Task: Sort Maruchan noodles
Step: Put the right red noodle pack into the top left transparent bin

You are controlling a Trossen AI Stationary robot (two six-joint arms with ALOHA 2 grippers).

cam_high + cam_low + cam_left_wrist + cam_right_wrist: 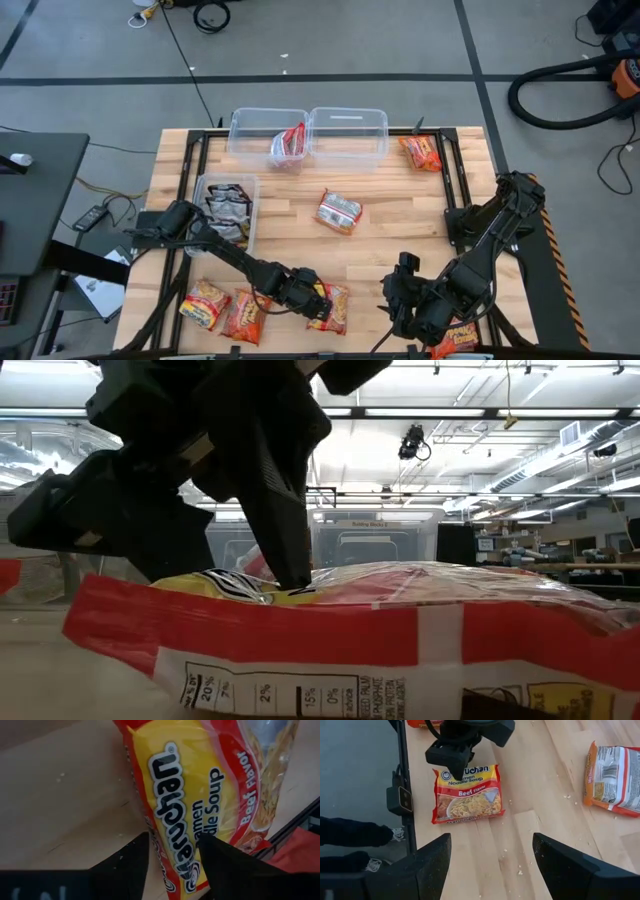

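At the tabletop's near edge the left gripper (312,297) straddles one end of the yellow-and-red beef packet (333,307), fingers half-spread, not yet clamped; next comes a firm pinch, while the right gripper (405,300) waits nearby, wide open.

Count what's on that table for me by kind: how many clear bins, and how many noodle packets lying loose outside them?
Clear bins: 3
Loose noodle packets: 6
Total: 9
Packets inside the bins are left out.
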